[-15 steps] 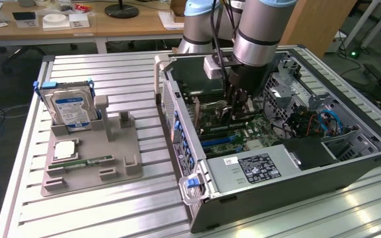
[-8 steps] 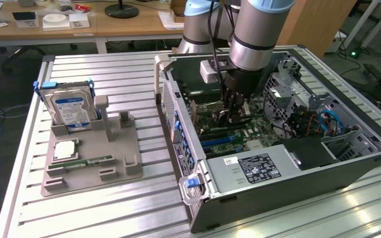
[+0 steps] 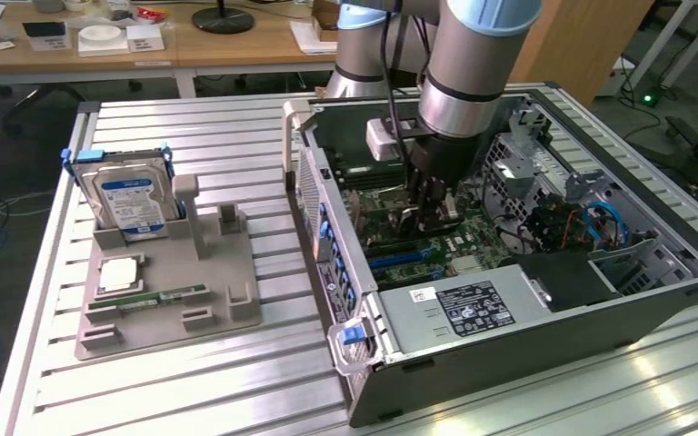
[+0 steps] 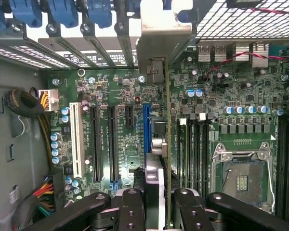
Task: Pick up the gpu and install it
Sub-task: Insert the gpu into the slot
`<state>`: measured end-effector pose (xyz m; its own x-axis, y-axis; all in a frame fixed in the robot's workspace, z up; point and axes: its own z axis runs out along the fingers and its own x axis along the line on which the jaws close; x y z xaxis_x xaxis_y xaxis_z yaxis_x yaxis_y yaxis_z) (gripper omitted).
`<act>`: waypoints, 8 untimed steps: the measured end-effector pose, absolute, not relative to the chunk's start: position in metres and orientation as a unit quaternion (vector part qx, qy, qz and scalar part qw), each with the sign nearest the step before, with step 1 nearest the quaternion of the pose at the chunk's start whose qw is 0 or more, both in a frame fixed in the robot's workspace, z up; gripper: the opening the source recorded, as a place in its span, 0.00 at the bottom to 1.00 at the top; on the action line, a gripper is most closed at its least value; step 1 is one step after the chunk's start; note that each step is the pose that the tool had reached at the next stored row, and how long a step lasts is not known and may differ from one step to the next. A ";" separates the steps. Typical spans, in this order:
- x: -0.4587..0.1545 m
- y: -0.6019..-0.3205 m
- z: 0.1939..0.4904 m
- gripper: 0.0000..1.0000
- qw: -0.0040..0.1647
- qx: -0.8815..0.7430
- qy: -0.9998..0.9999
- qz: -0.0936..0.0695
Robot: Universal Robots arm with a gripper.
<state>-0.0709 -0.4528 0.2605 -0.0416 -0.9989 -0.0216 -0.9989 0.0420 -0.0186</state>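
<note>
1. My pincer (image 4: 161, 211) is clamped on the gpu (image 4: 160, 144), which stands edge-on over the motherboard (image 4: 120, 96), right by the blue slot (image 4: 146, 120).
2. I judge the card light and stiff but fragile. It is best held by its bare top edge, clear of the heatsink and contacts.
3. My arm (image 3: 476, 54) drops straight down into the open case (image 3: 543, 336) on the counter (image 3: 204, 400), wrist vertical.
4. I cannot tell whether the card is seated.

I'm seeing the gpu (image 4: 167, 144) edge-on, so both its faces are hiding from me. Its near end is disappearing between the gripper (image 4: 160, 211) fingers (image 4: 190, 211), which the picture's edge is cutting off. In the exterior view the arm (image 3: 476, 82) is running off the top edge. The gripper's tips are blurring into the computer case (image 3: 543, 336) interior.
</note>
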 end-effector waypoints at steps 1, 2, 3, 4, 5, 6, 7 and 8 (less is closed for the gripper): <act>-0.071 -0.453 0.259 0.28 0.014 -0.692 0.722 0.001; -0.071 -0.453 0.258 0.28 0.014 -0.692 0.722 0.001; -0.071 -0.453 0.257 0.28 0.014 -0.692 0.722 0.001; -0.071 -0.453 0.256 0.28 0.014 -0.692 0.722 0.001; -0.072 -0.453 0.255 0.28 0.014 -0.692 0.722 0.001; -0.073 -0.453 0.254 0.28 0.014 -0.692 0.722 0.001; -0.073 -0.453 0.254 0.28 0.014 -0.692 0.722 0.001; -0.073 -0.453 0.253 0.28 0.014 -0.692 0.722 0.001</act>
<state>-0.0729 -0.4532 0.2528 -0.0413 -0.9989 -0.0214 -0.9990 0.0417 -0.0186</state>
